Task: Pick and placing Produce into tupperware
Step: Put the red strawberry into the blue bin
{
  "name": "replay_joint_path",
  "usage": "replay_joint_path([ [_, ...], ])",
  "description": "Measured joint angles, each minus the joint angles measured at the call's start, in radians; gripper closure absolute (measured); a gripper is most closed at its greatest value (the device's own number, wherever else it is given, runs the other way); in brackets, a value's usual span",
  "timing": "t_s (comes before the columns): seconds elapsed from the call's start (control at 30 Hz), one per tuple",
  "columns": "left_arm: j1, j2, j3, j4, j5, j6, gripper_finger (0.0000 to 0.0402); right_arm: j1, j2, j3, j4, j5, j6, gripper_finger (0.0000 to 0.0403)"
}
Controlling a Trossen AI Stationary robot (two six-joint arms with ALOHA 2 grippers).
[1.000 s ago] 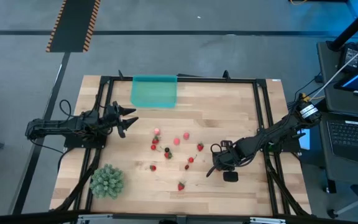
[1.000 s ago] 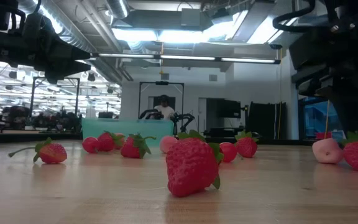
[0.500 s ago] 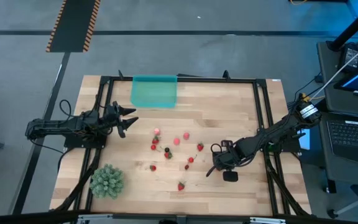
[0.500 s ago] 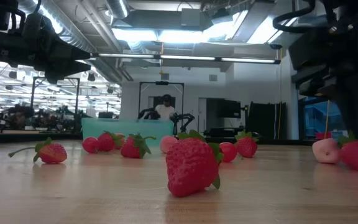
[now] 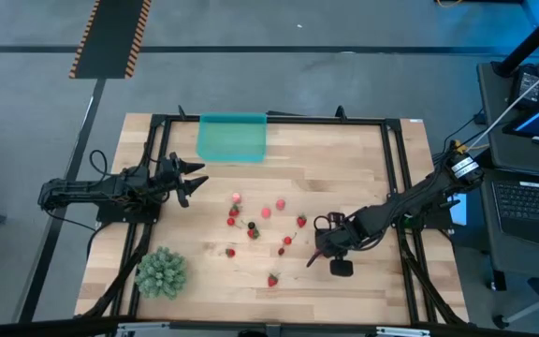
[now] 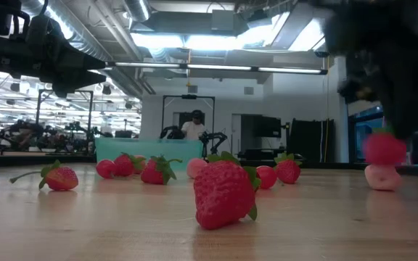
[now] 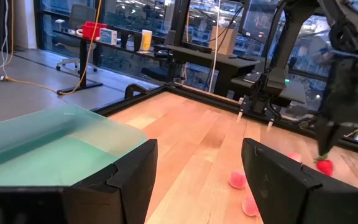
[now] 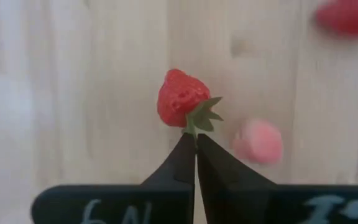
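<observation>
Right of the counter's centre, your right end effector point(image 8: 195, 144) is pinched shut on a strawberry point(image 8: 178, 98) by its green top only (thin grip), already clear of the wood. Carry it slow and level toward the tupperware point(image 5: 232, 137) at the far side, left of centre; a jerk could drop it. Left end effector point(image 5: 193, 178) waits part open at the left, holding nothing. Other strawberries point(image 5: 268, 212) lie mid-counter.
</observation>
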State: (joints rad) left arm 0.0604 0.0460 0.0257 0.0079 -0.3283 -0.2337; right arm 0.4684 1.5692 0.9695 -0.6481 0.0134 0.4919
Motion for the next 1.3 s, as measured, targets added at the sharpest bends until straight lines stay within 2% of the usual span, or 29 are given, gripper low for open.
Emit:
replay_joint_path([
  [0.1, 0.0, 0.0, 0.0, 0.0, 0.0, 0.0, 0.0176, -0.008, 0.0, 0.077, 0.002, 0.029, -0.008, 0.0397],
  [0.17, 0.0, 0.0, 0.0, 0.0, 0.0, 0.001, 0.0176, -0.01, 0.0, 0.131, 0.002, 0.093, -0.028, 0.0397],
  [0.4, 0.0, 0.0, 0.0, 0.0, 0.0, 0.005, 0.0176, -0.028, 0.0, 0.297, 0.002, 0.506, -0.193, 0.0397],
  [0.5, 0.0, 0.0, 0.0, 0.0, 0.0, 0.008, 0.0176, -0.083, 0.0, 0.348, 0.01, 0.615, -0.313, 0.0397],
  [0.57, 0.0, 0.0, 0.0, 0.0, 0.0, 0.028, 0.0176, -0.152, 0.0, 0.389, 0.015, 0.643, -0.389, 0.0397],
  [0.67, 0.0, 0.0, 0.0, 0.0, 0.0, 0.031, 0.0176, -0.286, -0.001, 0.44, 0.078, 0.601, -0.532, 0.0397],
  [0.8, 0.0, 0.0, 0.0, 0.0, 0.0, 0.027, 0.0176, -0.483, -0.001, 0.487, 0.201, 0.34, -0.637, 0.0397],
  [0.9, 0.0, 0.0, 0.0, 0.0, 0.0, 0.027, 0.0176, -0.604, 0.0, 0.49, 0.296, 0.205, -0.647, 0.0397],
  [1.17, 0.0, 0.0, 0.0, 0.0, 0.0, 0.027, 0.0176, -0.782, 0.107, 0.493, 0.481, 0.039, -0.651, 0.0397],
  [1.3, 0.0, 0.0, 0.0, 0.0, 0.0, 0.034, 0.0176, -0.817, 0.228, 0.577, 0.438, 0.009, -0.631, 0.0397],
])
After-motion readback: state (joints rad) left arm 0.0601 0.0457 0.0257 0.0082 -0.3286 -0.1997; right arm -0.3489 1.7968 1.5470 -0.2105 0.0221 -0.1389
